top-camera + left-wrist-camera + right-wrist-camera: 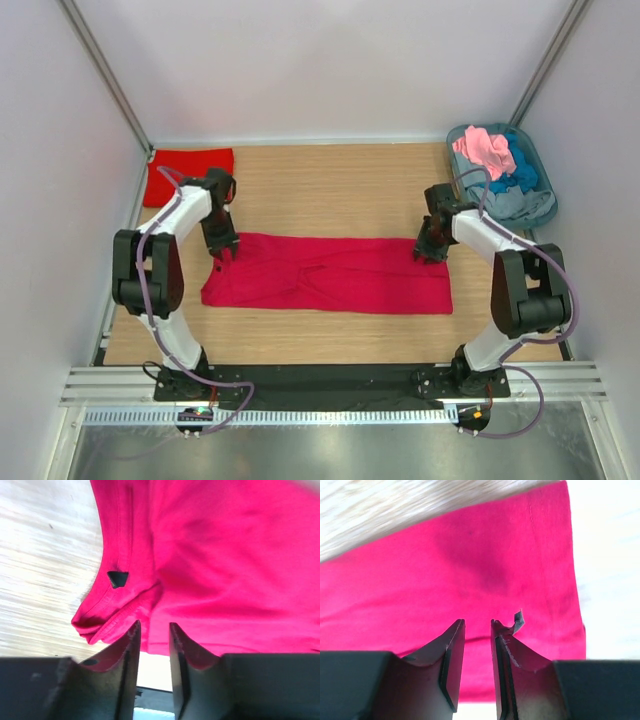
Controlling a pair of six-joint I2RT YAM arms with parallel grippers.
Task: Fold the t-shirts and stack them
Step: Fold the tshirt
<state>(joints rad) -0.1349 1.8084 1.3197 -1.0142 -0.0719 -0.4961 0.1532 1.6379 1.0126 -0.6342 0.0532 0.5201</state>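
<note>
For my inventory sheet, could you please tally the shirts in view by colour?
Crimson shirt, spread flat: 1
Scarlet shirt, folded: 1
Pink shirt, in the tub: 1
Blue shirt, in the tub: 1
Grey shirt, in the tub: 1
Total: 5

Left arm (pixel 185 210) and right arm (pixel 482 232), at left and right of the frame: white shells between black joint housings, each trailing a looping mauve cable (pixel 148 290). Left gripper (pixel 154 625) and right gripper (pixel 477 622): matt black wedge-shaped fingers, the right's scuffed.

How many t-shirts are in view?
5: crimson t-shirt spread mid-table, scarlet t-shirt folded far left, pink t-shirt, blue t-shirt, grey t-shirt in the tub; others may hide underneath.
</note>
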